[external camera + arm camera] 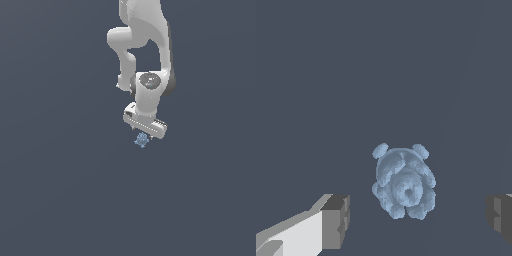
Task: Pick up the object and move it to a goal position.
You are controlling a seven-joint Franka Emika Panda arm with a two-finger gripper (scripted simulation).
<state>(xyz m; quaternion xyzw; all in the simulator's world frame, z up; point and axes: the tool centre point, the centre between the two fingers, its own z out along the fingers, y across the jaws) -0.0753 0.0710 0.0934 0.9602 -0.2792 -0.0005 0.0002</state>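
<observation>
The object (142,140) is a tiny light-blue knobbly lump lying on the dark grey floor, just below the white gripper's hand in the exterior view. In the wrist view the object (403,183) looks like a small bear-shaped figure with two round ears. My gripper (416,217) is open, its two grey fingertips (338,220) wide apart on either side of the object, not touching it. In the exterior view the gripper (143,134) hangs right over the object, its fingers mostly hidden by the hand.
The white arm (142,45) reaches down from the top of the exterior view. The dark grey floor (60,190) surrounds it with nothing else showing.
</observation>
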